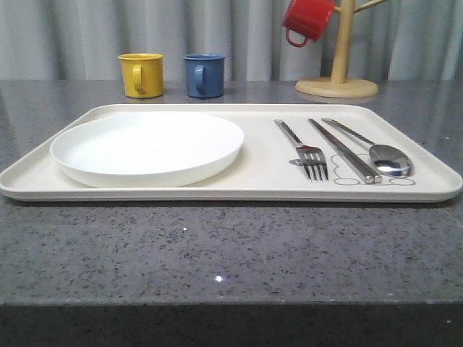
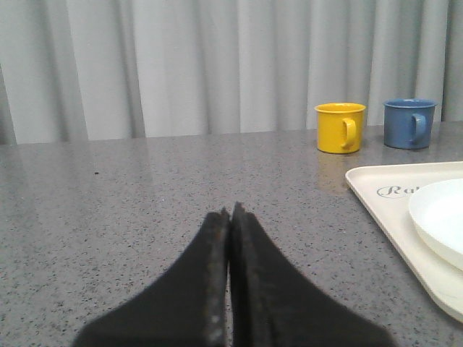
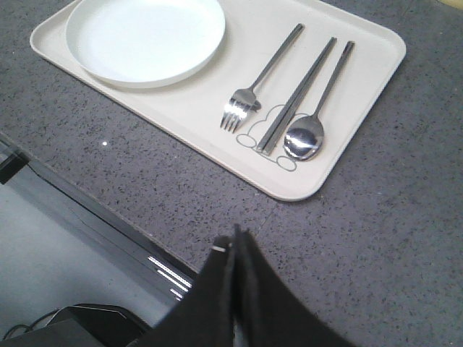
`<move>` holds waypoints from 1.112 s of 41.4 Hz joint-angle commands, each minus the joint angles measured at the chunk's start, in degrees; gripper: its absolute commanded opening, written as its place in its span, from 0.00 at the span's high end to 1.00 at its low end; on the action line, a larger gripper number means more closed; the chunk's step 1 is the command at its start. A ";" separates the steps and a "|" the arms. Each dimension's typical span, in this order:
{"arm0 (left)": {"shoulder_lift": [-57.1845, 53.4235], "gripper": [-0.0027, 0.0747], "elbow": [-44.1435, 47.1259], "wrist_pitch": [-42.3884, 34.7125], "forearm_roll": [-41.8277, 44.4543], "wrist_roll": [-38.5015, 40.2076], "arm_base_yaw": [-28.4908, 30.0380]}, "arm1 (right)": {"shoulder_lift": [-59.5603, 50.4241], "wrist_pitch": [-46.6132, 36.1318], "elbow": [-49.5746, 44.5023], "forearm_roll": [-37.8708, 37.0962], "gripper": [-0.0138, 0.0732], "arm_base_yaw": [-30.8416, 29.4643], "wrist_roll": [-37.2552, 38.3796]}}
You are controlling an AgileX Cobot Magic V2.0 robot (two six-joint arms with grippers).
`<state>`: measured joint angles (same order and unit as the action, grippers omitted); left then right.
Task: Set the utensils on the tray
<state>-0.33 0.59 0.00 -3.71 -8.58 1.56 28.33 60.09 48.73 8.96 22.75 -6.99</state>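
The cream tray (image 1: 253, 181) (image 3: 181, 116) (image 2: 376, 189) lies across the grey table. On its right half three silver utensils lie side by side: a fork (image 1: 307, 159) (image 3: 249, 97), a long straight flat piece (image 1: 347, 153) (image 3: 296, 97) and a spoon (image 1: 387, 157) (image 3: 307, 134). My left gripper (image 2: 230, 211) is shut with nothing in it, low over bare table to the left of the tray. My right gripper (image 3: 235, 235) is shut and empty too, above the table's front edge, well apart from the utensils.
A round white plate (image 1: 148, 148) (image 3: 145, 36) (image 2: 441, 220) fills the tray's left half. A yellow mug (image 1: 141, 74) (image 2: 340, 127) and a blue mug (image 1: 204, 74) (image 2: 409, 123) stand behind the tray. A wooden mug stand (image 1: 340, 72) at the back right carries a red mug (image 1: 307, 19).
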 commanded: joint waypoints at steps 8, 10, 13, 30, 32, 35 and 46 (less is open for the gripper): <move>-1.28 0.99 -0.22 -4.67 -0.60 -0.17 -0.39 | 0.42 -3.37 1.25 0.43 0.92 0.05 -0.35; -1.28 0.99 -0.22 -4.67 -0.60 -0.17 -0.39 | -0.20 -3.97 0.61 0.17 0.92 -0.12 -0.35; -1.28 0.99 -0.22 -4.67 -0.60 -0.17 -0.39 | -2.26 -7.75 -1.74 -1.18 0.92 -2.41 -0.35; -1.28 0.99 -0.22 -4.67 -0.60 -0.17 -0.39 | -21.74 -45.63 -31.75 -2.71 0.92 -20.66 -0.35; -1.28 0.99 -0.22 -4.67 -0.60 -0.17 -0.39 | -23.14 -48.55 -34.70 -2.58 0.92 -21.46 -0.35; -1.28 0.99 -0.22 -4.67 -0.60 -0.17 -0.39 | -24.63 -52.77 -38.51 -2.58 0.92 -21.64 -0.35; -1.28 0.99 -0.22 -4.67 -0.60 -0.17 -0.39 | -30.00 -63.85 -49.61 -2.58 0.92 -21.72 -0.35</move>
<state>-0.33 0.59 0.00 -3.71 -8.61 1.56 -0.12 4.40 -0.09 6.55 1.42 -6.99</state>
